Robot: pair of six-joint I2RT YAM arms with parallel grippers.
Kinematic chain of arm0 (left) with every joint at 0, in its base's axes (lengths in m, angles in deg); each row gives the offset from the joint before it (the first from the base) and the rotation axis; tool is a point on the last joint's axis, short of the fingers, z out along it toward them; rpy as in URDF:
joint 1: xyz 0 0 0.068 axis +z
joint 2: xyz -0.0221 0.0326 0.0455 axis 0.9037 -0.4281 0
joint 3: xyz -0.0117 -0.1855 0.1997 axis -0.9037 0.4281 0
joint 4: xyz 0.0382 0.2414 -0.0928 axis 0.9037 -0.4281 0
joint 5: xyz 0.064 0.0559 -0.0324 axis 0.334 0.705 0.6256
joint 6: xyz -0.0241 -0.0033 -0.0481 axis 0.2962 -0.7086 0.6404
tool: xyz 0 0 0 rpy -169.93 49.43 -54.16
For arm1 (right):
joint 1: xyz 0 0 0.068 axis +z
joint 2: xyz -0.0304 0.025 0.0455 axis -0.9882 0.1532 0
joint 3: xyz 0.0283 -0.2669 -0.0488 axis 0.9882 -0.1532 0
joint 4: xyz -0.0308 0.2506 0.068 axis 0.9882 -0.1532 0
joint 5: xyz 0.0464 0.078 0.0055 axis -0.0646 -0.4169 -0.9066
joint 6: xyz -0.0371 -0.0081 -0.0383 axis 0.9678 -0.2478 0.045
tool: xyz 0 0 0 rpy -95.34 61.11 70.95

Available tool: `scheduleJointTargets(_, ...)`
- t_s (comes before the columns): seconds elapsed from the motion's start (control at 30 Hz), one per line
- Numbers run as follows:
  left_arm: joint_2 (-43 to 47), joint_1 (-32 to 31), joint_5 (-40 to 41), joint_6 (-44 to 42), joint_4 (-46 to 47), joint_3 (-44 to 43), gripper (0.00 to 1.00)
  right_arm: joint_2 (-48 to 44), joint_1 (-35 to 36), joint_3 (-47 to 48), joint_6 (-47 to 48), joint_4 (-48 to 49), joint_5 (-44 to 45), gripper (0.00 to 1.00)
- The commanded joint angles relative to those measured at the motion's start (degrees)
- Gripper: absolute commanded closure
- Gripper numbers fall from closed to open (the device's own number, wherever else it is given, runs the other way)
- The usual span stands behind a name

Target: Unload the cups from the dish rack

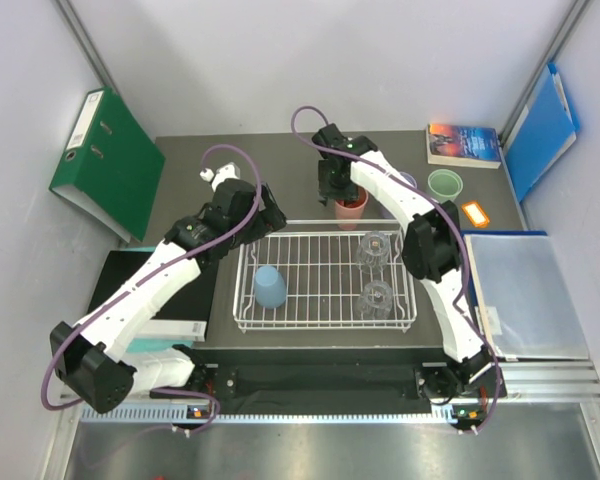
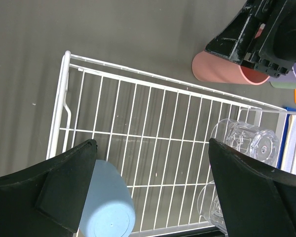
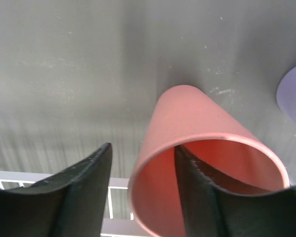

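The white wire dish rack [image 1: 325, 325] lies mid-table. In it a blue cup [image 1: 270, 287] stands upside down at the left, and two clear glasses [image 1: 374, 247] [image 1: 377, 297] stand at the right. My left gripper [image 2: 152, 143] hovers open above the rack [image 2: 64, 98], with the blue cup [image 2: 106, 207] beside its left finger. Behind the rack, a salmon pink cup [image 3: 187, 118] stands upright on the table. My right gripper [image 3: 144, 147] is open, one finger inside the cup and the other outside, clear of the wall. Green [image 1: 445, 184] and lilac [image 3: 293, 94] cups stand further right.
A green binder [image 1: 110, 160] lies at the back left. A book [image 1: 463, 143] and a blue folder [image 1: 540, 125] sit at the back right. A small orange item [image 1: 475, 213] and a clear document pouch [image 1: 525, 295] lie right of the rack.
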State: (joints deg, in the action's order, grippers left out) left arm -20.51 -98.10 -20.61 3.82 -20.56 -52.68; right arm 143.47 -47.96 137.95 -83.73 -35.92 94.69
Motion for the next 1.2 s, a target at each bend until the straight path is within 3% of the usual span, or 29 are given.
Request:
scheduleJointTargets(0.0, 1.7, 0.1, 0.8, -1.0, 0.8, 0.7, 0.01, -6.8, -0.2, 2.9, 0.0, 4.2, -0.9, 0.42)
scheduleJointTargets(0.27, 3.5, 0.0, 1.8, -3.7, 2.6, 0.8, 0.01, -17.8, -0.1, 2.5, -0.3, 10.8, -2.5, 0.23)
scheduleJointTargets(0.4, 1.5, 0.0, 2.0, -8.2, -2.7, -1.7, 0.01, -31.7, 1.1, -11.1, 1.9, 17.0, -1.9, 0.18)
scheduleJointTargets(0.53, 2.5, -0.1, 1.3, -10.2, -5.7, -0.6, 0.01, -46.0, 3.9, -27.7, 5.3, 28.3, -5.3, 0.20)
scheduleJointTargets(0.7, 8.1, -1.0, -0.7, -8.6, -7.1, 2.4, 0.01, -61.8, 7.2, -46.1, 4.8, 33.8, -6.2, 0.21)
scheduleJointTargets(0.9, 11.0, -3.9, -1.2, -4.7, -8.2, 6.8, 0.01, -70.1, 11.6, -58.8, 1.8, 38.7, -6.1, 0.22)
scheduleJointTargets(1.17, 8.9, -14.6, 5.2, 1.2, -8.9, 8.4, 0.01, -74.1, 14.8, -62.9, 0.5, 38.6, -5.7, 0.23)
